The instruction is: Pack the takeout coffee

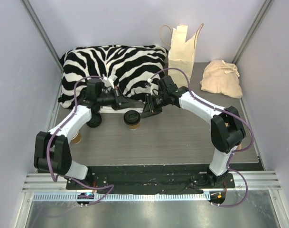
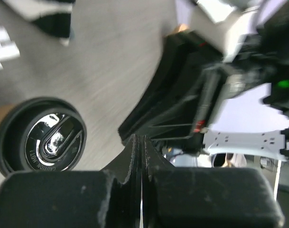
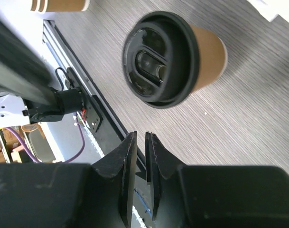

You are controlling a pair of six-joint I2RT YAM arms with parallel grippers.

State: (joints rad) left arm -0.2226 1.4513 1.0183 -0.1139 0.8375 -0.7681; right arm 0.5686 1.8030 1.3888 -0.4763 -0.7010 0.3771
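Two empty: left end effector (image 2: pixel 139 142) closed tight, right end effector (image 3: pixel 140 140) ajar a crack. Cup (image 3: pixel 208 52) stands lidded on table (image 1: pixel 182 137) between them. Light, crushable paper; I'd grip mid-wall, gently.

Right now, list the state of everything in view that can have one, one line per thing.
takeout coffee: upright on the table, black lid on, unheld.
white-topped cup: upright, unheld.
paper bag: standing upright at the back.
cloth pouch: slumped on the table.
left tool: shut, empty.
right tool: fingers a narrow gap apart, empty.
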